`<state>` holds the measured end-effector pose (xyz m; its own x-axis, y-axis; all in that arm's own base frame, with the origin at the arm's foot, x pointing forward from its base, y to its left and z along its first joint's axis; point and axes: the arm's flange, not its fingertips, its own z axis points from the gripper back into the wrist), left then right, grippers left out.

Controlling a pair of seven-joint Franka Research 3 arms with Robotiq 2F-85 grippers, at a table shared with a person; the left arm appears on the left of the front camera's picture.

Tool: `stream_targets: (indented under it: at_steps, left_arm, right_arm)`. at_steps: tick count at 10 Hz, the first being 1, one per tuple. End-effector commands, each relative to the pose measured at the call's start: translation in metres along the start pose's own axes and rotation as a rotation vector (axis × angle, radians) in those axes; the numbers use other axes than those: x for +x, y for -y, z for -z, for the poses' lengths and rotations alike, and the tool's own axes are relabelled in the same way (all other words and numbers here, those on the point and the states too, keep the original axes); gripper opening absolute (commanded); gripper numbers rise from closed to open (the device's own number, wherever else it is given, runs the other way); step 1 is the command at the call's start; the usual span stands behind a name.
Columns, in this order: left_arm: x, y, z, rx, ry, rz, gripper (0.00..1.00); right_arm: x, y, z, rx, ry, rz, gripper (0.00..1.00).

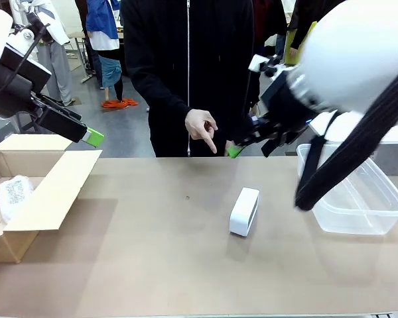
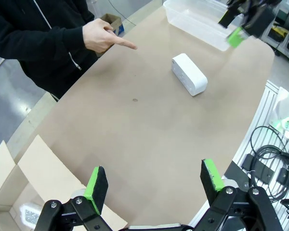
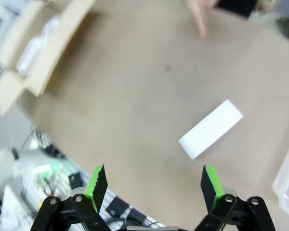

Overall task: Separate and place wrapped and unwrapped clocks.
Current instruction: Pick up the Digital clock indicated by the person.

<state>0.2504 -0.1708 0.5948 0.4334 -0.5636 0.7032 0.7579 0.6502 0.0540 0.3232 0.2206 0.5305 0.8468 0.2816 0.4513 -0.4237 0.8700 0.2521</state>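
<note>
The unwrapped clock, a smooth bare white block (image 1: 244, 211), lies alone on the brown table right of centre; it also appears as a white block (image 2: 189, 73) and a white block (image 3: 211, 128) in the two wrist views. A wrapped bundle (image 1: 13, 193) in whitish bubble wrap rests inside the cardboard box (image 1: 50, 192) at the left. My left gripper (image 1: 91, 138) hangs above that box, open and empty (image 2: 154, 180). High over the table's far right, my right gripper (image 1: 235, 152) is open too, with nothing between its fingers (image 3: 154, 185). The white block lies below and ahead of the right gripper.
A person stands at the far side, one hand (image 1: 201, 128) pointing a finger down at the table. A clear plastic tub (image 1: 378, 199) sits at the right edge. The box's flaps (image 3: 43, 53) are spread open.
</note>
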Motion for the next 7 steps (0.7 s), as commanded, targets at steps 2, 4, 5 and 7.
stream_targets:
  at_steps: [2, 4, 5, 7]
  left_arm:
    - [0.001, 0.002, 0.0, -0.008, 0.012, -0.002, 1.0]
    - [0.001, 0.002, 0.0, -0.008, 0.012, -0.002, 1.0]
    - [0.001, 0.002, 0.0, -0.008, 0.012, -0.002, 1.0]
    - [0.001, 0.002, 0.0, -0.008, 0.012, -0.002, 1.0]
  right_arm:
    - [0.007, -0.002, 0.065, -0.271, -0.04, 0.292, 1.0]
    - [0.006, 0.014, 0.091, -0.303, -0.071, 0.369, 1.0]
    - [0.008, 0.021, 0.103, -0.326, -0.12, 0.418, 1.0]
    - [0.016, 0.035, 0.114, -0.335, -0.182, 0.494, 1.0]
